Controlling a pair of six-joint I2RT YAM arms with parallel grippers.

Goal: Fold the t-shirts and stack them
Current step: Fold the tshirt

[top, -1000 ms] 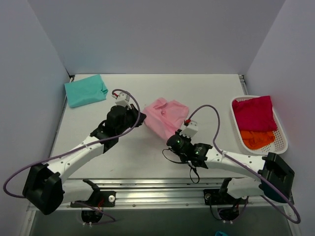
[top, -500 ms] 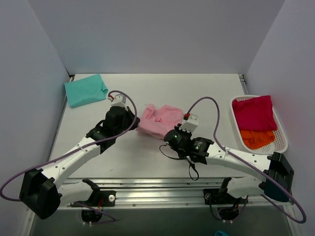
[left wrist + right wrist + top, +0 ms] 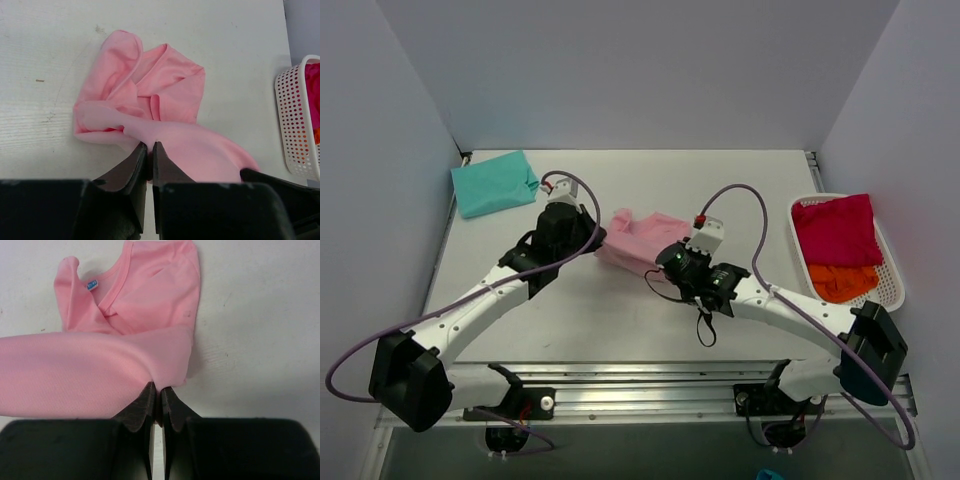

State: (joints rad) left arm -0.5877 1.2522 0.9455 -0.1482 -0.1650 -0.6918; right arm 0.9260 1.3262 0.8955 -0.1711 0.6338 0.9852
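A light pink t-shirt [image 3: 638,240] lies crumpled in the middle of the table, its near edge lifted and stretched between both grippers. My left gripper [image 3: 592,243] is shut on its left edge; the left wrist view shows the jaws pinching pink cloth [image 3: 165,135]. My right gripper [image 3: 667,266] is shut on its right edge, as seen in the right wrist view [image 3: 100,375]. A folded teal t-shirt [image 3: 494,183] lies at the far left corner. A crimson red t-shirt [image 3: 834,230] and an orange t-shirt [image 3: 842,282] lie in the white mesh basket [image 3: 892,290] at the right.
The basket also shows at the right edge of the left wrist view [image 3: 295,125]. Grey walls stand around the table on the left, back and right. Cables loop above both arms.
Both grippers have barely moved, the right one only slightly left and away from its arm base, shifting the pink t-shirt a little. Its near edge has been pulled over and stretched between them.
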